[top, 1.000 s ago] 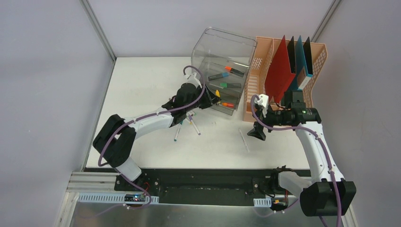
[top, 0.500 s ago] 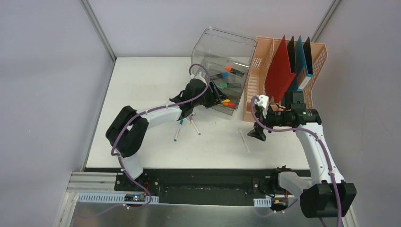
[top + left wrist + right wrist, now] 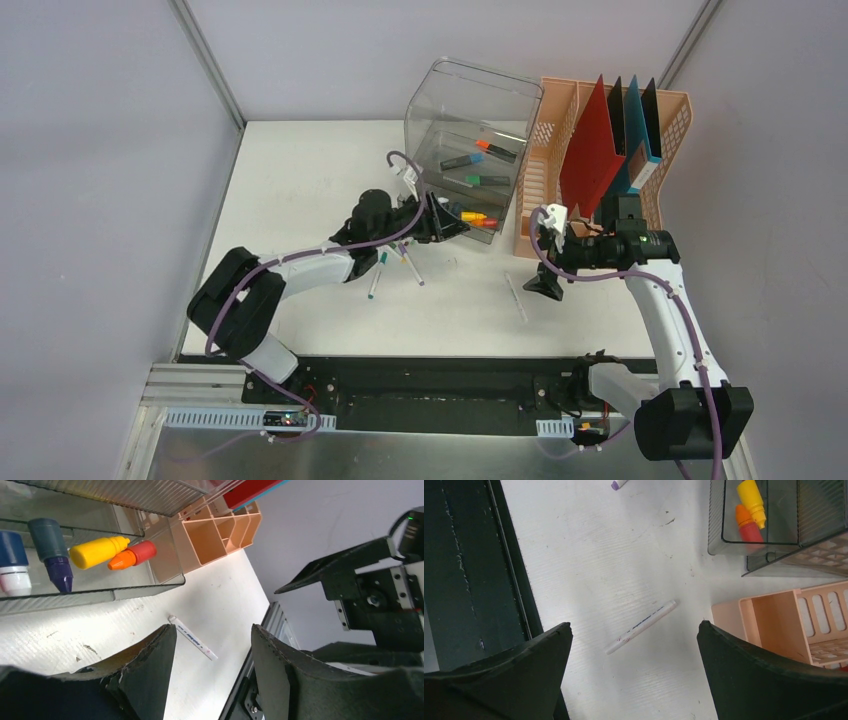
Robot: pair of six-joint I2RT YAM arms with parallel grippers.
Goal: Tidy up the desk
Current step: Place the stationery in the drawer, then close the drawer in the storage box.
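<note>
The white desk [image 3: 300, 180] carries a clear bin [image 3: 432, 100] lying on its side with several markers inside. A yellow bottle [image 3: 472, 215] and an orange-red one [image 3: 132, 555] lie near the bin's front lip. My left gripper [image 3: 448, 226] hovers just in front of that lip, open and empty [image 3: 214, 627]. A white pen [image 3: 517, 297] lies loose on the desk right of centre. My right gripper [image 3: 545, 285] hangs above it, wide open, with the white pen [image 3: 641, 626] seen between its fingers on the desk below.
A peach organizer [image 3: 545, 150] with upright red, black and teal boards [image 3: 590, 150] stands right of the bin. Several more markers [image 3: 378, 275] lie on the desk by my left wrist. The black front rail [image 3: 420, 385] runs along the near edge.
My left gripper reached into the bin, opened, and drew back to the left; the yellow bottle it carried now lies inside the bin. The right arm has barely moved.
</note>
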